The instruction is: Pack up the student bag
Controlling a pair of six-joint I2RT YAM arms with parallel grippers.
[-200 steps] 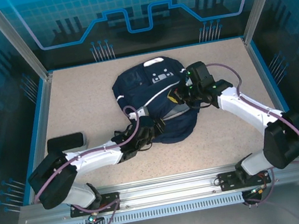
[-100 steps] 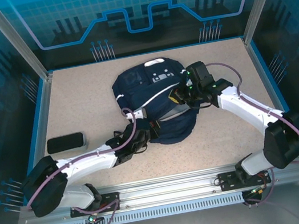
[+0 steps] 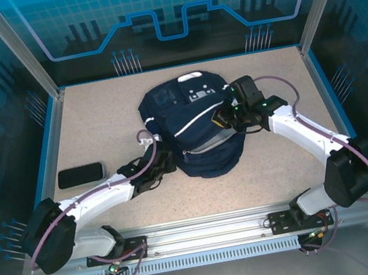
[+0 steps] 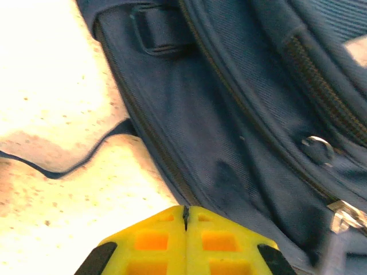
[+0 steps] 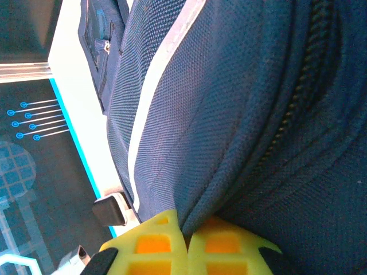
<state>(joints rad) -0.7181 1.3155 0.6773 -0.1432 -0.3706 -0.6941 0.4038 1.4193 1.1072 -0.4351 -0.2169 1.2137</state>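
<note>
1. Overhead view: One student bag [image 3: 194,132], a large soft navy-blue fabric backpack with white reflective stripes, sits in the middle of the speckled beige desk [image 3: 281,163]. Its long axis runs from the near edge toward the far wall, with the white handle patch at the far end. Two arms flank it. The left tool [image 3: 168,159] lies low at the bag's near-left flank, with the bag to its right and slightly beyond it. The right tool [image 3: 220,118] presses into the bag's right side. A single flat black rectangular slab with rounded corners [image 3: 80,175] lies well apart on the left; what it is cannot be told from here.

2. Left wrist view: The yellow tips of the left tool [image 4: 185,220] meet along a thin seam with nothing caught between them. They hover just short of the student bag [image 4: 229,114]. Several long zips run diagonally across the fabric ahead. One silver zip pull [image 4: 343,216] shows low on the right, with one small round metal ring [image 4: 317,149] above it. Bare desk [image 4: 57,114] shows to the left.

3. Right wrist view: The right tool [image 5: 184,232] is pinched closed, and a ridge of the student bag [image 5: 229,114] appears to run in between its tips. One white stripe and one zip line cross the fabric.

4. Judgement: With the right tool apparently gripping the bag, the empty left tool is the free one. The coming move likely turns on the zip pull, which lies ahead and to its right.
</note>
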